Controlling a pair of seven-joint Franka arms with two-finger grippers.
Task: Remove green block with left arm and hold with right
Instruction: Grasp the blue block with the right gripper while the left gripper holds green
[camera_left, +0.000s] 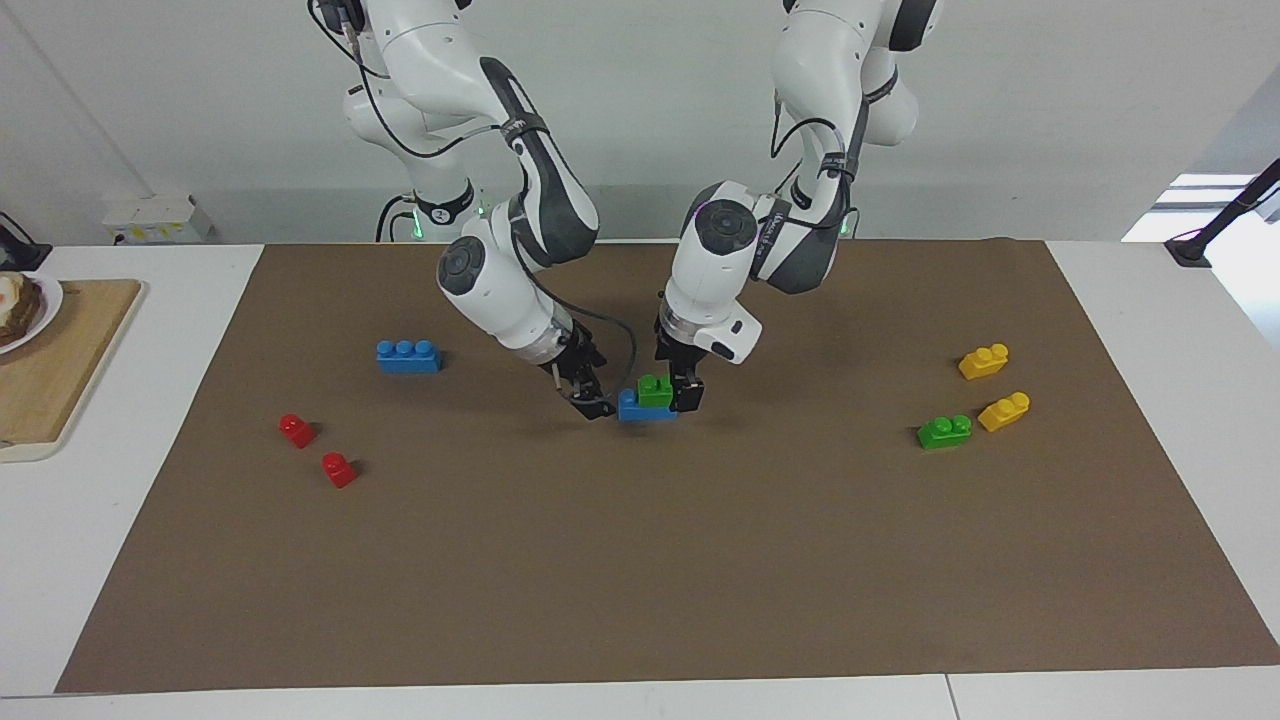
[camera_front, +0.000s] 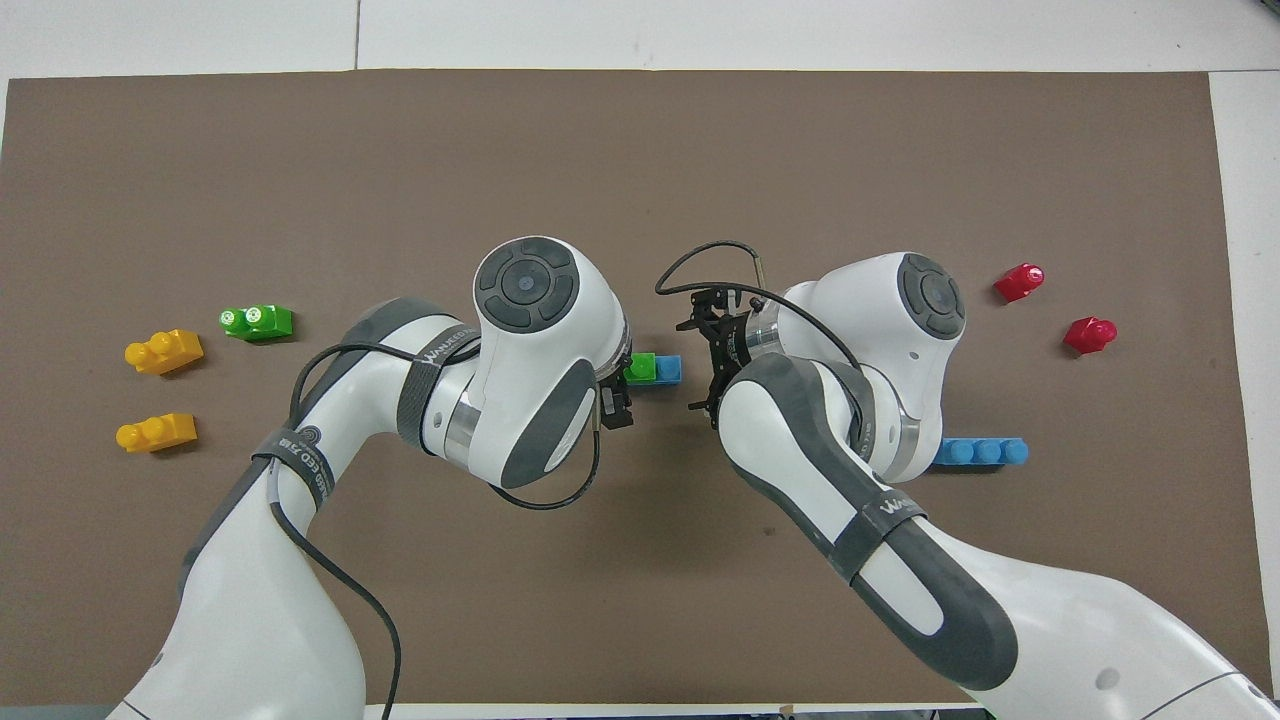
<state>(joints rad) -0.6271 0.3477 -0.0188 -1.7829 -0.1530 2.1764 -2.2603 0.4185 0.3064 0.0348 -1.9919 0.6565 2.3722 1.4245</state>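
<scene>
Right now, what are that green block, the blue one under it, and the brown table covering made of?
Green block and blue block: likely moulded plastic, bright, slightly glossy, with round studs. Brown covering: flat, matte, thin sheet, maybe paper or felt; can't tell which.

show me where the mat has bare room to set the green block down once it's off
Free: the whole strip of brown mat farthest from the robots, and the stretch between the stack and the yellow bricks. Crowded: around the green block on its blue brick, with the left gripper and right gripper flanking it.
</scene>
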